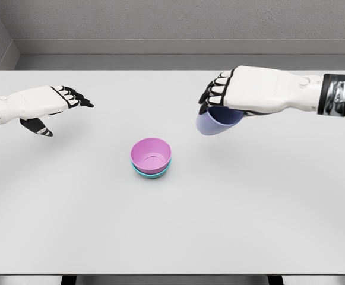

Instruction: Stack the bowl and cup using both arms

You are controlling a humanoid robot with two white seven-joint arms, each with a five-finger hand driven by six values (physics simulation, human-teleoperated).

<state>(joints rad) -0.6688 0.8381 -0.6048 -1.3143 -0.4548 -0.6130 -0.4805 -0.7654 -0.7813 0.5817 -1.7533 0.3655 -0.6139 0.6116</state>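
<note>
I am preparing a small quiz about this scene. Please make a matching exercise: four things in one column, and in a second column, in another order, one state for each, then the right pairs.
Things
1. pink bowl
2. teal bowl
3. lavender cup
4. left hand

States
A. held above the table, tilted
B. open, holding nothing
C. lowest in the stack, only its rim showing
D. nested on top of another bowl

Pairs: 1-D, 2-C, 3-A, 4-B

The right hand is the one gripping the cup from above.
</note>
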